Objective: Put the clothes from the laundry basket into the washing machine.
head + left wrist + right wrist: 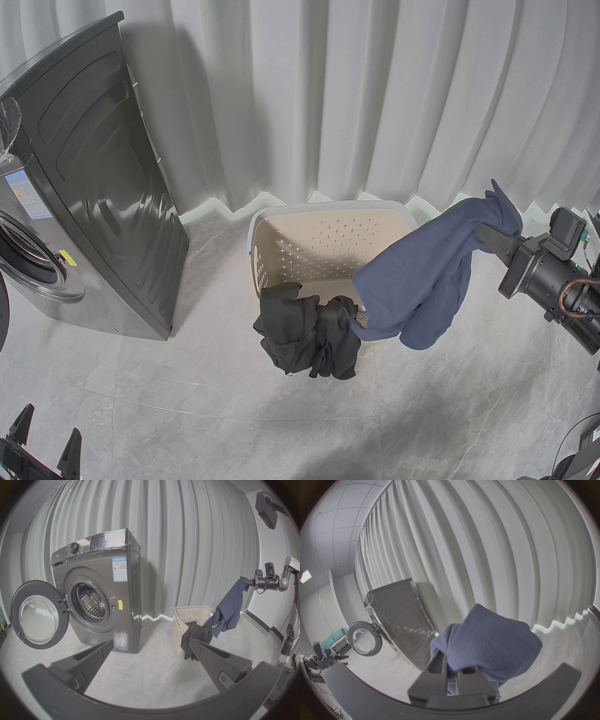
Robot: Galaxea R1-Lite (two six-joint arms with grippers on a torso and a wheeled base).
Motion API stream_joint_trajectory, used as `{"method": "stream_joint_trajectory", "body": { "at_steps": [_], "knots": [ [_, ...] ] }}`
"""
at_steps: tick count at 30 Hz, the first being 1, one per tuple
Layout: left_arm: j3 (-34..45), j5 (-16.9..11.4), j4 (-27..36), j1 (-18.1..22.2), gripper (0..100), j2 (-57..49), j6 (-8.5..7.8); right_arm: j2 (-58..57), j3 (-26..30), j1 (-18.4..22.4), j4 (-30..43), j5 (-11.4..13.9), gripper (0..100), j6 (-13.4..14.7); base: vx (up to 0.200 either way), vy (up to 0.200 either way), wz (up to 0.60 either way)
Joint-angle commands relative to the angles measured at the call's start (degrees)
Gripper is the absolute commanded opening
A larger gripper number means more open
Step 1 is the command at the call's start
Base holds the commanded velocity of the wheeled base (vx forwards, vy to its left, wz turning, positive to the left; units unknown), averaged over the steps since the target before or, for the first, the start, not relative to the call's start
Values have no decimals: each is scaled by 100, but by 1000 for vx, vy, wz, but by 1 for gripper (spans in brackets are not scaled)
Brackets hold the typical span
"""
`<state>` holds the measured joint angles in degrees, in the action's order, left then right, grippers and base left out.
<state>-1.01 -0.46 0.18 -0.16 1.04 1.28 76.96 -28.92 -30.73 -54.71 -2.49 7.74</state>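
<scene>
White pleated curtain (375,94) backs a grey marbled floor (206,387). Washing machine (100,595) stands at left, door (39,614) swung open; its blue-and-white label (119,569) and yellow sticker (120,604) carry print too small to read. Laundry basket (331,205) sits centre, a black garment (306,331) draped over its near rim. Right gripper (452,670) pinches a blue garment (425,281) raised right of the basket, lower end trailing at the near right corner. Left gripper (150,642) is spread, holding nothing, near left.
</scene>
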Motion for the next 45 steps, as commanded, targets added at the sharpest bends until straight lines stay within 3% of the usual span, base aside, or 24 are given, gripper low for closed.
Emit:
{"method": "stream_joint_trajectory", "body": {
  "at_steps": [1,14,18,27,34,45],
  "knots": [
    [92,2,8,-2,100,-104,4,-14,-53,-56,-22,3,0,8,0,200,0],
    [84,-6,-1,-2,100,-104,4,3,-53,-73,-22,-6,0,-1,0,200,0],
    [92,-6,8,-2,100,-104,4,12,-62,-82,4,-296,0,-80,0,200,0],
    [84,2,8,-2,100,-95,4,12,-79,-73,31,-428,0,-115,0,200,0],
    [84,2,8,-11,100,-104,4,21,-70,-91,39,-885,0,-194,0,200,0],
    [92,2,8,-2,100,-104,4,30,-70,-108,48,-964,0,-194,0,200,0]
  ]
}}
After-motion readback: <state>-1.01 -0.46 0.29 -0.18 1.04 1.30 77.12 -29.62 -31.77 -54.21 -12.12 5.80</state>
